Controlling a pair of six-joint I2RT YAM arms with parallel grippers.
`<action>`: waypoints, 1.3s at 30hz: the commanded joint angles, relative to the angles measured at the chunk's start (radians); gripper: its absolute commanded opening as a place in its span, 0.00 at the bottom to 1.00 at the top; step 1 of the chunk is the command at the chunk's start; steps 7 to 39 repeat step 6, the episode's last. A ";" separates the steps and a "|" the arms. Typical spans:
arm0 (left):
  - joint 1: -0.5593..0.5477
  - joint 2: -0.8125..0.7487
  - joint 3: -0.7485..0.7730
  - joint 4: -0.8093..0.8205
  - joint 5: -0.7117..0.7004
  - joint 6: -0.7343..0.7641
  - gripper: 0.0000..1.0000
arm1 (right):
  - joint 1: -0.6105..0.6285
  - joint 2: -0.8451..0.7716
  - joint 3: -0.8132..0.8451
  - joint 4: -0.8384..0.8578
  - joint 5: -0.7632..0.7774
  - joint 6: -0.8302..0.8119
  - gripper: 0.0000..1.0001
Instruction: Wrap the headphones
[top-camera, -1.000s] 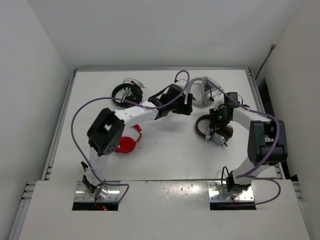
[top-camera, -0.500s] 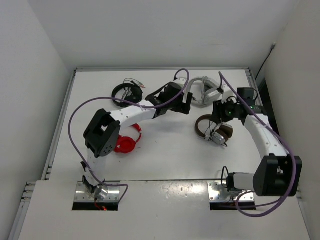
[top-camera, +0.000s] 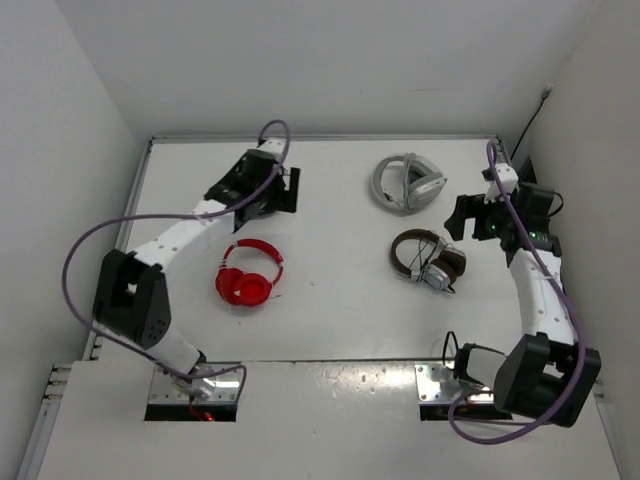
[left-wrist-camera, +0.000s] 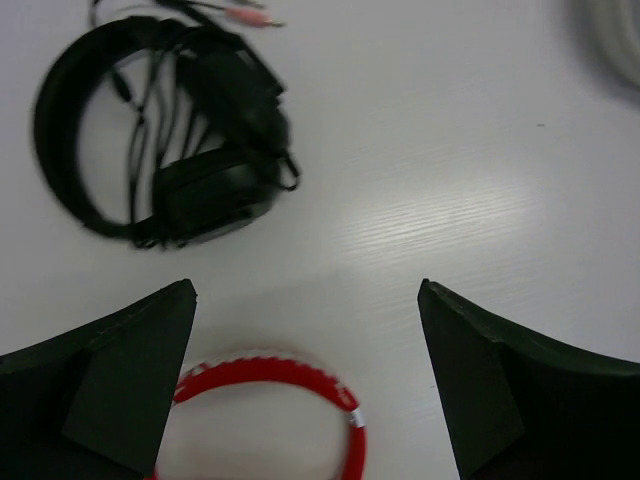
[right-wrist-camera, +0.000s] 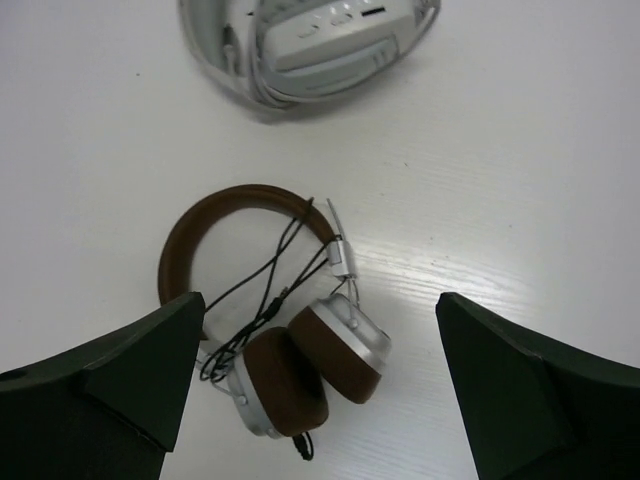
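A white worktop (top-camera: 340, 300) is seen from above, with the left arm (top-camera: 170, 240) reaching to its far left part and the right arm (top-camera: 540, 290) raised along its right edge. Four sets of headphones are laid out on it, none of them touched. The headphones (top-camera: 425, 258) of the task, with brown headband (right-wrist-camera: 200, 225) and silver shells, are found on the right half, lying flat with the cups folded together, nearer than the white-grey headphones (top-camera: 408, 183) and just left of the right hand (top-camera: 462, 215). The red headphones (top-camera: 248, 278) are placed on the left half, and black headphones (left-wrist-camera: 170, 130) are shown beyond them in the left wrist view. Both the right hand and the left hand (top-camera: 285, 190) are released, the fingers spread wide with nothing gripped between them. A thin black cable (right-wrist-camera: 265, 290) is draped loosely across the brown headband's opening, trailing beside the cups.
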 joint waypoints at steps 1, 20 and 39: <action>0.053 -0.120 -0.094 0.004 -0.058 0.055 0.99 | -0.031 -0.018 -0.043 0.116 0.014 0.023 0.99; 0.111 -0.237 -0.234 0.026 -0.067 0.055 0.99 | -0.045 -0.009 -0.075 0.158 0.014 0.032 0.99; 0.111 -0.237 -0.234 0.026 -0.067 0.055 0.99 | -0.045 -0.009 -0.075 0.158 0.014 0.032 0.99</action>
